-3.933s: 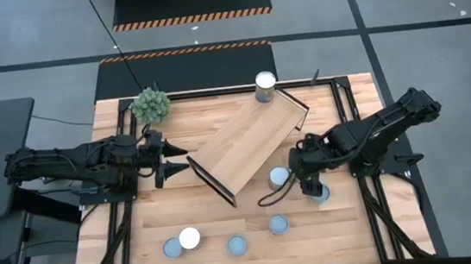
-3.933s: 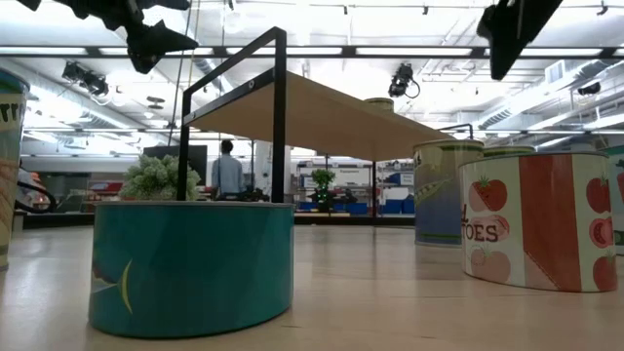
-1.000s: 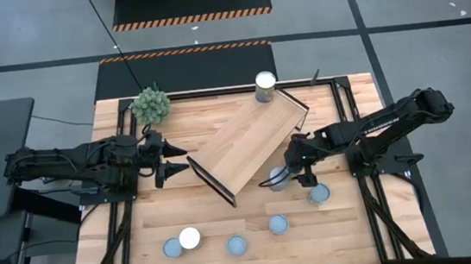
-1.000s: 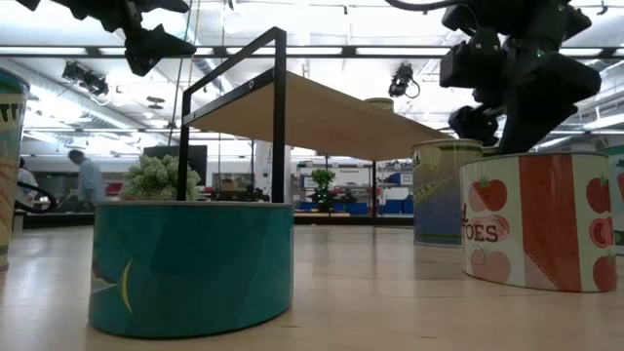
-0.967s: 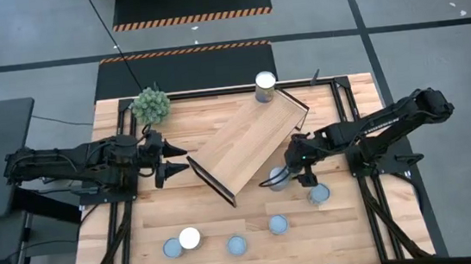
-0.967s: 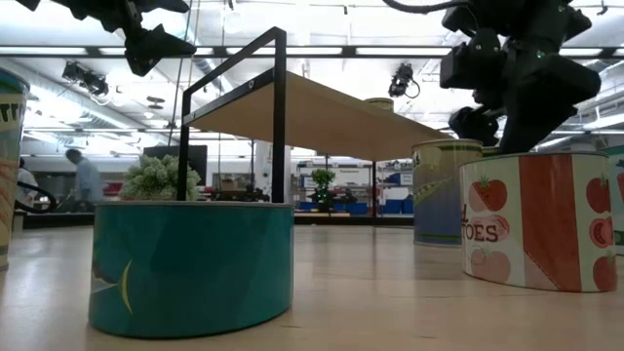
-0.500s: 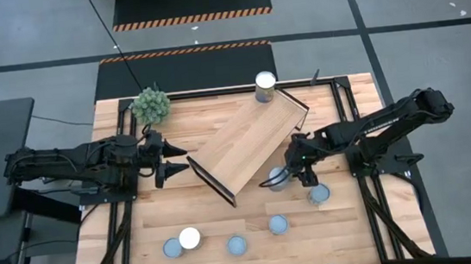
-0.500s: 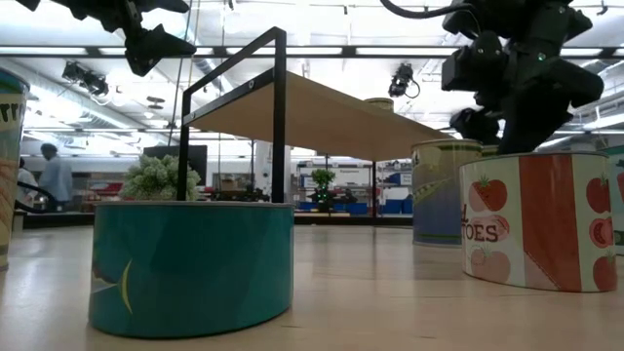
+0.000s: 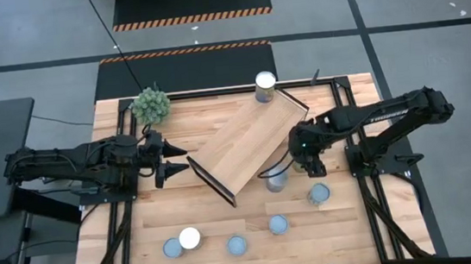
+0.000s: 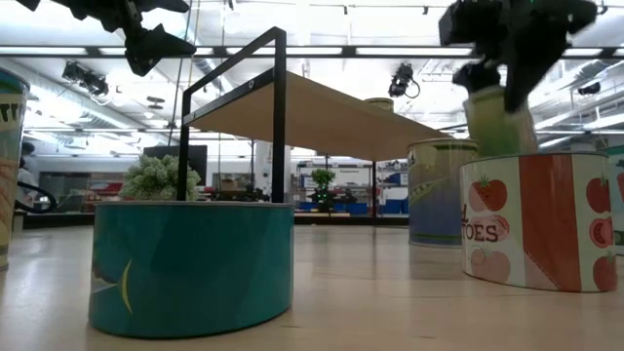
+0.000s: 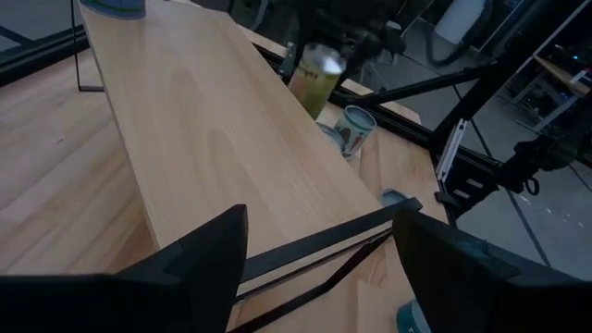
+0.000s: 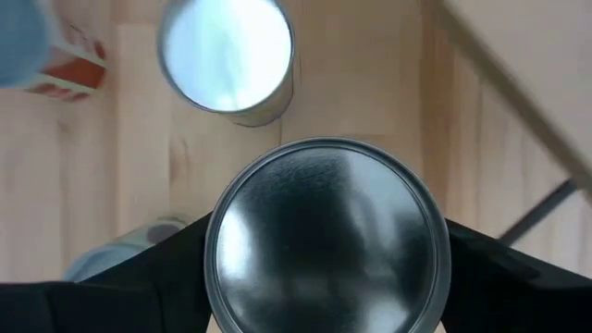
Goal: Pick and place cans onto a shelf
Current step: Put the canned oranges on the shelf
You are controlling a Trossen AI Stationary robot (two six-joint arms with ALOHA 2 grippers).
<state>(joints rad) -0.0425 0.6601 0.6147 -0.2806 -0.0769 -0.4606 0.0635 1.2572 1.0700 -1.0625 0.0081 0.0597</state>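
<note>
On the wooden counter [image 9: 142,236] the shelf [image 9: 245,141] stands diagonally, one can [image 9: 265,83] at its far end. Right claw [image 9: 294,158] grips a held can [image 12: 327,239], lifted beside the shelf's edge. Four cans [image 9: 236,245] stay near the front. Left claw [image 9: 175,155] waits open near the shelf's other end.

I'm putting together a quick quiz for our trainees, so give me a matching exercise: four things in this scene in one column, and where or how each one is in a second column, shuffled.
Column one:
1. plant
2. white-topped can
3. green-label can
4. left gripper

Column two:
A. clamped in the right gripper, lifted off the table
B. open, facing the shelf's end frame
C. standing on the shelf
D. at a table corner

Pairs: 1-D, 2-C, 3-A, 4-B
</note>
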